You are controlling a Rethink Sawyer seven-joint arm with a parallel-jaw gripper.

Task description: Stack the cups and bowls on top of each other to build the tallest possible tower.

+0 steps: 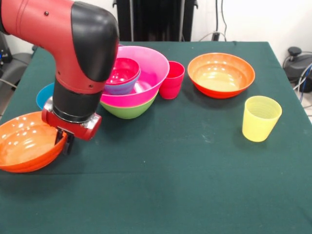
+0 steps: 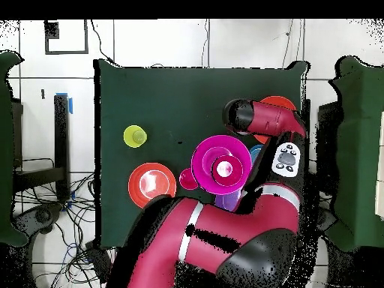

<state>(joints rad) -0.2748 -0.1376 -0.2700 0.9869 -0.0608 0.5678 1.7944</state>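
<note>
At the left of the front view you have the gripper (image 1: 64,141) down at the right rim of the near orange bowl (image 1: 24,144), its dark jaws straddling or just touching that rim; you cannot tell from either view whether they are clenched on it or released. The position reads as a rim grasp, the sensible way to lift a wide, shallow bowl. Behind the arm a blue bowl (image 1: 44,95) peeks out, set aside on the desk (image 1: 170,175). Next comes the tower (image 1: 136,85): green bowl (image 1: 129,109) at the bottom, big pink bowl (image 1: 146,78) nested in it, with purple and red-pink bowls inside. The red cup (image 1: 172,79) stands upright just beside it, touching or nearly so. Further right sits the second orange bowl (image 1: 221,74), and the yellow cup (image 1: 261,118) stands apart, both still unstacked.
</note>
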